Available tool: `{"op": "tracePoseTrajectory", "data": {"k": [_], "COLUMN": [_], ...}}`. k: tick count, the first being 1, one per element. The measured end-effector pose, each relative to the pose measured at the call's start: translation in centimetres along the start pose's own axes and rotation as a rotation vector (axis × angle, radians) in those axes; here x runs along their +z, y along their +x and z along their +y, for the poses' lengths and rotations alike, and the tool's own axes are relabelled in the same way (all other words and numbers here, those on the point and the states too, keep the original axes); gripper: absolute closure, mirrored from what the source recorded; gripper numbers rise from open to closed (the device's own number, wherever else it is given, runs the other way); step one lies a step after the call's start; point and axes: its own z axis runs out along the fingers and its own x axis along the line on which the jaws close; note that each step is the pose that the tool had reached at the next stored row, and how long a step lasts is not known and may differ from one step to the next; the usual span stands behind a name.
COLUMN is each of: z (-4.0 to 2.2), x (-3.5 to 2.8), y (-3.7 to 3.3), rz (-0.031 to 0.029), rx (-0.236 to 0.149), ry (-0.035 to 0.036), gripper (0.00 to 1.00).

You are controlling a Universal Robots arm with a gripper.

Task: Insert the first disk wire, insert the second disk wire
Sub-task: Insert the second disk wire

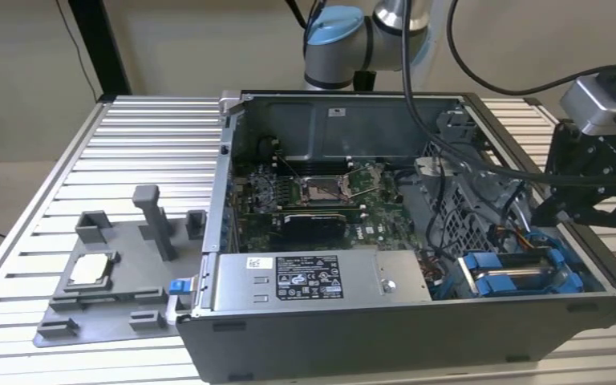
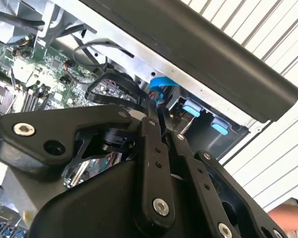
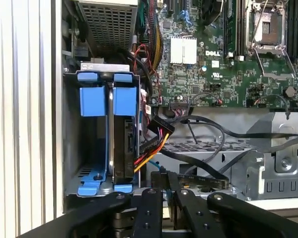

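A ribbed metal table (image 1: 126, 128) carries an open computer case (image 1: 394, 337) lying on its side, with a plain wall behind.

In the exterior view the gripper (image 1: 552, 215) hangs at the case's 3 o'clock edge, just above the drive cage (image 1: 516, 273) in the 4 o'clock corner. In the first wrist view its fingers (image 3: 154, 203) are drawn close together on the plug end of a black wire (image 3: 203, 182), as far as I can judge. That wire loops across the case floor toward the board (image 1: 308, 200).

Judging from this, the step in hand is seating the first disk wire. The plug should meet the drive's socket square and level, go in straight without twisting, and stay clear of the coloured power bundle (image 3: 149, 148) that crowds the same end of the drive (image 3: 123, 144). The slack loop could snag on the cage edge.

The case holds the board, a power supply (image 1: 319, 277) at 6 o'clock and the cage. The cage holds 2 blue carriers (image 3: 124, 99); 1 has the drive, and the other looks empty. At the table's 8 o'clock, a grey tray (image 1: 105, 321) holds a square silver part (image 1: 89, 269).
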Motion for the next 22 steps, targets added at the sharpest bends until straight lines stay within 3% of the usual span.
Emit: {"op": "tracePoseTrajectory", "data": {"k": [3,6,8,10,11,13,16,17,18,22], "z": [0.58,1.28,1.66,1.98,2.16,2.59,3.05,3.14,3.25,3.63], "x": [-0.09,-0.14,-0.18,-0.20,-0.19,-0.18,-0.16,-0.15,-0.14,-0.10], "y": [0.26,0.50,0.68,0.80,0.83,0.88,0.89,0.89,0.89,0.90], "rz": [0.0000,0.0009,0.0079,0.0231,0.0335,0.0615,0.1132,0.1275,0.1369,0.1398], "rx": [-0.002,-0.005,-0.007,-0.009,-0.009,-0.010,-0.010,-0.010,-0.010,-0.008], "ry": [0.0135,0.0324,0.0478,0.0624,0.0687,0.0749,0.0771,0.0771,0.0770,0.0750], "gripper": [1.00,1.00,1.00,1.00,1.00,1.00,1.00,1.00,1.00,1.00]}}
